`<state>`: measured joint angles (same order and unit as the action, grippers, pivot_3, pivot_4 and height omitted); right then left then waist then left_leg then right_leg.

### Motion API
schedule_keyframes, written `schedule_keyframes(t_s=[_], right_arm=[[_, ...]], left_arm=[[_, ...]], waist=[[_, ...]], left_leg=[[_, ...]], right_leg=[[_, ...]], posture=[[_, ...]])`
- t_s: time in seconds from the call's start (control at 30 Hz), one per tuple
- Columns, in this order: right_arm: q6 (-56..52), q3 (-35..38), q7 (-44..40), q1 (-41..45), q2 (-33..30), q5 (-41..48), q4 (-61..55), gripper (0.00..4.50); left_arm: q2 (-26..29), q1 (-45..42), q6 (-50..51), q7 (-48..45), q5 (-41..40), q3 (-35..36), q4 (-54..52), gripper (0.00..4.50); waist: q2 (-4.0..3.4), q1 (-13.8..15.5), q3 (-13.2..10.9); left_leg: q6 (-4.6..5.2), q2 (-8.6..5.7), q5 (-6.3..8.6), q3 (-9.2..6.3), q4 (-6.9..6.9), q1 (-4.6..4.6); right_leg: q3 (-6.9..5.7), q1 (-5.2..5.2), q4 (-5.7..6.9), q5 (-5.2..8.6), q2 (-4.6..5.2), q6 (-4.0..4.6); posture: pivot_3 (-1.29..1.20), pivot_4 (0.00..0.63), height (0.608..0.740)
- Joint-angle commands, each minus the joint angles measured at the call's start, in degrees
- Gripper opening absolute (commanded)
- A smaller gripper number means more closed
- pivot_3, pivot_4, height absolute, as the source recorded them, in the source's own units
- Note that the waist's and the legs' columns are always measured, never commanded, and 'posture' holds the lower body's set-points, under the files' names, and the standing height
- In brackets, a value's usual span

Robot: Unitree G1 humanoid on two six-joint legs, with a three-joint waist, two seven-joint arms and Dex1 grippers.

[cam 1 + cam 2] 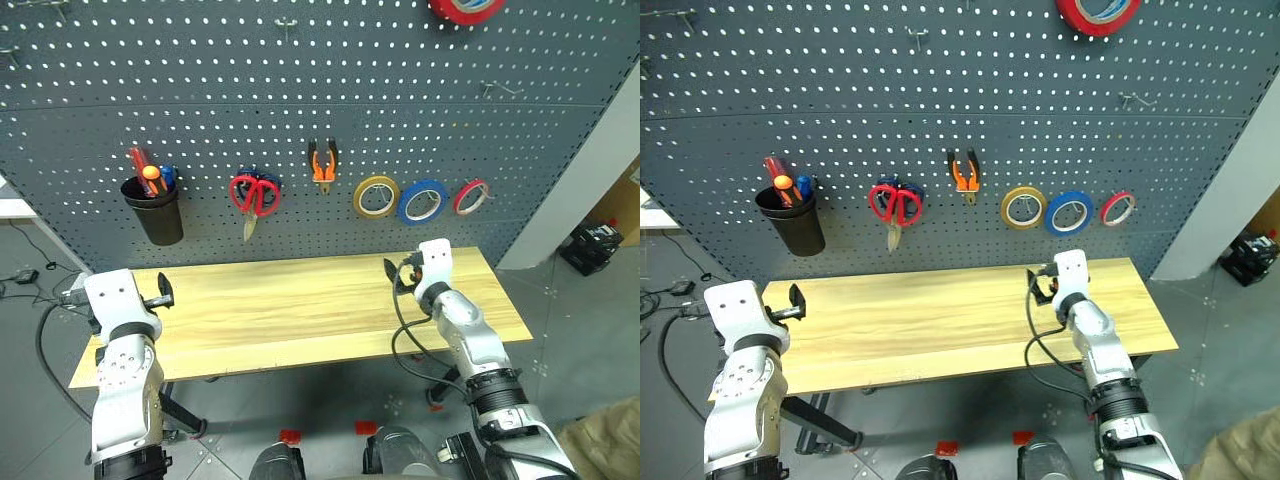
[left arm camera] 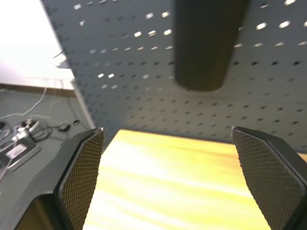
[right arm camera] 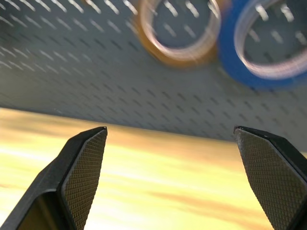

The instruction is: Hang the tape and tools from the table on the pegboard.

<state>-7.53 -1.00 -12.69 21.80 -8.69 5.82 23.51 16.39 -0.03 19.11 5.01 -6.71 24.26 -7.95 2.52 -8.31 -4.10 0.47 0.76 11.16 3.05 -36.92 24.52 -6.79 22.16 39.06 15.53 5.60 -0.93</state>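
On the pegboard [image 1: 300, 80] hang the blue tape [image 1: 422, 201], the orange-and-black pliers [image 1: 322, 165] and the red-handled scissors [image 1: 254, 195]. The screwdriver [image 1: 150, 178] stands in a black cup [image 1: 155, 210] fixed to the board. The wooden table [image 1: 300, 310] below is bare. My left gripper [image 1: 163, 293] hovers open over the table's left end, below the cup [image 2: 206, 43], with nothing between its fingers [image 2: 81, 177]. My right gripper [image 1: 394, 271] is open and empty over the table's right part, pointing at the board below the yellow roll.
A yellow roll [image 1: 376, 196] and a small red roll [image 1: 471, 196] hang on either side of the blue tape. Another red roll [image 1: 466, 8] hangs at the board's top. Blue scissor handles peek out behind the red ones. Cables lie on the floor at the left.
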Motion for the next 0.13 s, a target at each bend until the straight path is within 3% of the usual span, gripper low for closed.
schedule_keyframes(t_s=[0.03,0.13], right_arm=[[6.4,1.1,-1.0,3.1,-1.1,-1.1,5.6,4.50],[9.1,1.4,-1.1,4.1,-1.8,-1.7,9.9,4.50]], left_arm=[[-0.4,-0.2,-2.1,0.3,-0.4,1.2,-0.9,4.46],[-0.6,0.7,-3.2,-0.1,0.2,1.0,0.3,4.46]], waist=[[-0.04,0.4,0.0],[-0.26,0.5,0.2]], left_leg=[[0.00,0.03,0.00,0.00,0.00,0.00],[0.01,0.05,-0.01,0.00,0.00,0.00]], right_leg=[[-0.01,0.00,0.00,0.00,-0.03,0.01],[0.01,-0.02,0.00,-0.01,-0.07,0.01]], posture=[[-0.13,0.000,0.740],[-0.12,0.000,0.740]])
